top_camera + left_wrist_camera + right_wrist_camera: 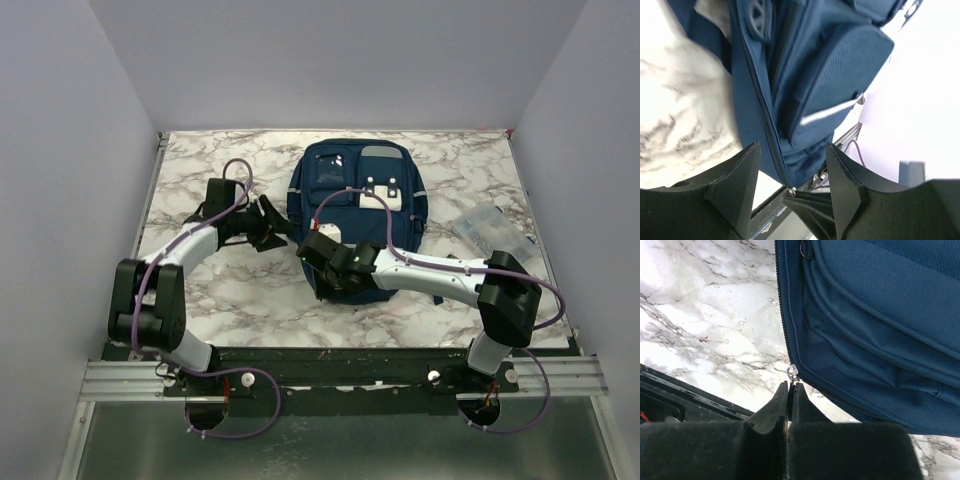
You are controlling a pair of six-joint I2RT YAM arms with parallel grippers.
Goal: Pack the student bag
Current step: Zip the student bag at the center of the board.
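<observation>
The student bag (360, 190), navy blue with white buckle clips (383, 190), lies flat on the marble table (200, 170). At the bag's near left corner, my right gripper (305, 248) (790, 385) is shut on the small metal zipper pull (792, 371). My left gripper (285, 225) (792, 150) stands open just left of the bag, facing its side. In the left wrist view the bag's corner (805, 100) shows between the spread fingers, with the zipper pull (791, 190) and the right gripper's fingers (810, 212) below it.
A clear plastic packet (490, 228) lies on the table to the right of the bag. The metal rail (340, 375) carrying both arm bases runs along the near edge. White walls enclose the table on three sides.
</observation>
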